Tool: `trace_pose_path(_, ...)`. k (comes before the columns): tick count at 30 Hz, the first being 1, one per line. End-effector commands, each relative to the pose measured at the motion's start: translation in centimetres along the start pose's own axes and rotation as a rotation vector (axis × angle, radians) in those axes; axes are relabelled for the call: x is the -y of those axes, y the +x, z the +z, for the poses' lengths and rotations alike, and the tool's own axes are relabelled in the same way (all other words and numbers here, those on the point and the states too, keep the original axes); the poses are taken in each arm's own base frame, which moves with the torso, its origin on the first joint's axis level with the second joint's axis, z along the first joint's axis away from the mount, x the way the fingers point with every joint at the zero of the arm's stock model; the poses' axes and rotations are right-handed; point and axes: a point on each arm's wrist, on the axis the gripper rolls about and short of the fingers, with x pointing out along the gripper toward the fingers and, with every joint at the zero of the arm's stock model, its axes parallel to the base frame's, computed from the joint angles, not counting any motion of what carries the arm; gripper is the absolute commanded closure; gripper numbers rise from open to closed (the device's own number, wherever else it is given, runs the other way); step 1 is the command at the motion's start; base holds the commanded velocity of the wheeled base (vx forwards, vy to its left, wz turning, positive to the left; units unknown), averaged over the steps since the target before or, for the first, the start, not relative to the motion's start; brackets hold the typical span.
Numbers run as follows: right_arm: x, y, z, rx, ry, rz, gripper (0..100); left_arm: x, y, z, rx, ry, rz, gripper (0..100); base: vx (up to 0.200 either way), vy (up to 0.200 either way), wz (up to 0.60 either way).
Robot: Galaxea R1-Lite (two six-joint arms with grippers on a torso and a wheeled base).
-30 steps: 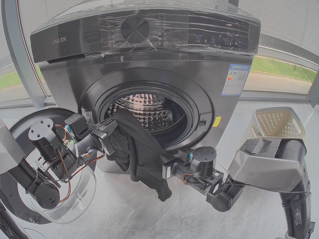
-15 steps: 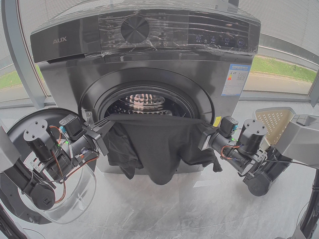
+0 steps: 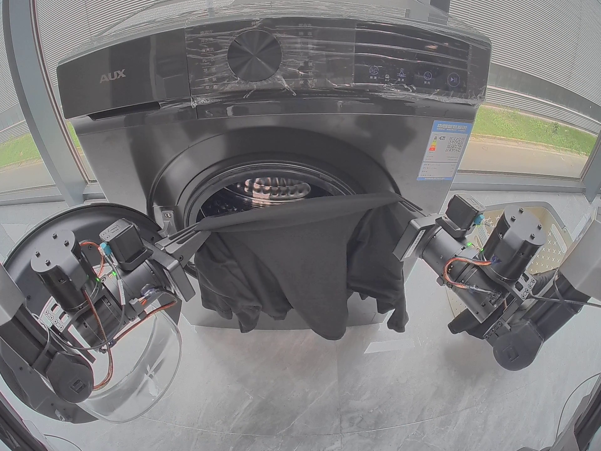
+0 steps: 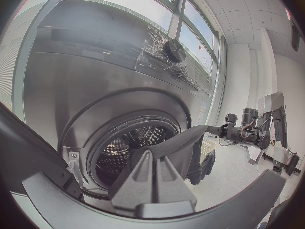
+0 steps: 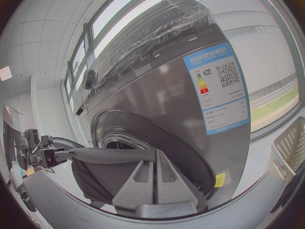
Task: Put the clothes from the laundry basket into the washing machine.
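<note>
From the head view, the black garment is strung across the mouth of the washing machine, outside the drum. Its top edge is taut and the rest hangs down, hiding the lower half of the opening. The left gripper is clamped on one end and the right gripper is pinched on the other. The laundry basket stands by the machine's right side, mostly hidden behind the right arm, so I cannot see what is in it. The open door is partly covered by the left arm. The control panel is wrapped in crinkled plastic film, with a logo at its left end. The icons under the film are too small to make out.

In the left wrist view, the left gripper's fingers are pressed together on a fold of the cloth. The cloth runs off to the right gripper farther away.

In the right wrist view, the right gripper is likewise closed on the cloth. A blue-edged sticker shows colour bars and a square code above fine print I can't make out. A small yellow sticker sits lower down, and the basket is cut off at the edge.
</note>
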Motion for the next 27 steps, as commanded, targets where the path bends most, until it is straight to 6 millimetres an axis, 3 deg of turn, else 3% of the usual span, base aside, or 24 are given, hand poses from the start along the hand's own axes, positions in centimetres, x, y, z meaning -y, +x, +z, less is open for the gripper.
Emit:
trace_pose_path(1,-0.1,-0.2,0.4,0.01,-0.001,0.003,100,0.1,-0.1,0.5,0.021,0.003,-0.001,100,0.0,0.0,0.0)
trace_pose_path(10,-0.1,-0.2,0.4,0.009,-0.004,0.001,100,-1.1,-0.7,1.1,0.034,0.018,-0.004,100,0.0,0.0,0.0)
trace_pose_path(21,-1.3,-0.4,0.1,0.0,0.01,0.037,100,-0.9,-0.9,0.9,0.02,0.018,-0.01,100,0.0,0.0,0.0)
trace_pose_path(22,-1.5,-0.4,0.1,-0.001,0.011,0.041,100,-0.8,-1.0,0.7,0.011,0.021,-0.014,0,0.0,0.0,0.0)
trace_pose_path(27,-1.8,-0.4,0.1,-0.001,0.014,0.049,100,-0.1,-2.5,-0.2,-0.049,0.021,-0.099,0,0.0,0.0,0.0)
